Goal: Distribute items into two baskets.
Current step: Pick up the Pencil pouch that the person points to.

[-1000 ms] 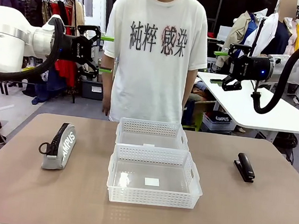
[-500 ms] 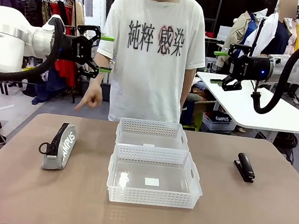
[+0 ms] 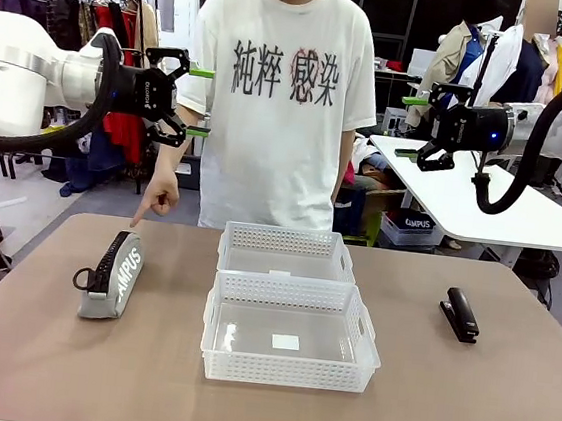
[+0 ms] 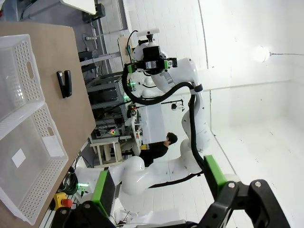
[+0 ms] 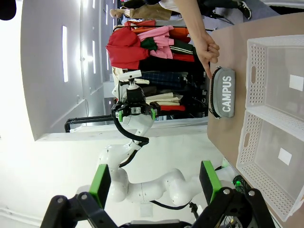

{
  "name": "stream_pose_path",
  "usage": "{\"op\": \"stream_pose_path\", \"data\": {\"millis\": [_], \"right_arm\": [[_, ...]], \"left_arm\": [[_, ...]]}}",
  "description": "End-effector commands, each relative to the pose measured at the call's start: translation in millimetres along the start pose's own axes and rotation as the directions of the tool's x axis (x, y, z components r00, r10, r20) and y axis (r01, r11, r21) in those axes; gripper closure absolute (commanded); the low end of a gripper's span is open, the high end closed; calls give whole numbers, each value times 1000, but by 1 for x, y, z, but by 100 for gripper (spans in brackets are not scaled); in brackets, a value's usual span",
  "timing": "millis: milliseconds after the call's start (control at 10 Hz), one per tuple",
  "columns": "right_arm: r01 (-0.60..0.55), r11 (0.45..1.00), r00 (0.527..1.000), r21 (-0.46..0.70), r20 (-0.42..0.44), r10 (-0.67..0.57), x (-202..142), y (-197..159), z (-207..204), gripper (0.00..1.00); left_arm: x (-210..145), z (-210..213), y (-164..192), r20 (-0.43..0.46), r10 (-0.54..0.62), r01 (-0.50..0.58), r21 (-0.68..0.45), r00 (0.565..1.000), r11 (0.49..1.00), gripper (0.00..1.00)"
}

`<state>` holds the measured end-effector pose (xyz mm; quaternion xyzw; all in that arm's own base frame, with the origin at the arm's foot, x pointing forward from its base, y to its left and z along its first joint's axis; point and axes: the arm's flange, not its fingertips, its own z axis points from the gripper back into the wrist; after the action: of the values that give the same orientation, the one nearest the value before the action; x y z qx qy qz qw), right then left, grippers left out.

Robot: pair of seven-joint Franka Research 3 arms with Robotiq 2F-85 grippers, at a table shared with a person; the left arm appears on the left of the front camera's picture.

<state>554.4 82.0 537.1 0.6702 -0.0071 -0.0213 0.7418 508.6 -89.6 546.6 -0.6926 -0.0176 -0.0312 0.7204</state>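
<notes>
Here, the front view shows two white lattice baskets in the middle of the tabletop (image 3: 462, 401), the near basket (image 3: 284, 372) touching the far basket (image 3: 288, 239). One grey CAMPUS pouch (image 3: 113, 275) lies to their left and one black stapler (image 3: 460, 314) to their right. A person's hand (image 3: 159, 198) points down at the pouch's far end. The left gripper (image 3: 202, 102) and right gripper (image 3: 408, 126) hang high, both open and empty. The left wrist view shows both baskets and the stapler. The right wrist view shows the pouch, the pointing hand and both baskets.

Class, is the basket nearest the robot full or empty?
Empty. The near basket has a bare floor but for a small white label; the pouch and the stapler lie on the table, either side.
</notes>
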Motion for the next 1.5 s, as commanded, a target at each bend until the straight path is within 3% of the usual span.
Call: {"op": "stream_pose_path", "data": {"millis": [0,1000,1200,1400], "right_arm": [[-7,1000,1000,-2,9,7,-1,4,-1,0],[-7,1000,1000,-2,9,7,-1,4,-1,0],[-7,1000,1000,-2,9,7,-1,4,-1,0],[-7,1000,1000,-2,9,7,-1,4,-1,0]], "left_arm": [[1,1,-2,-4,-5,5,9,1000,1000,0],[0,0,0,0,0,0,0,1000,1000,0],[-2,2,-14,-47,-42,52,259,998,964,0],[2,0,-23,-74,-70,98,511,995,854,0]]}}
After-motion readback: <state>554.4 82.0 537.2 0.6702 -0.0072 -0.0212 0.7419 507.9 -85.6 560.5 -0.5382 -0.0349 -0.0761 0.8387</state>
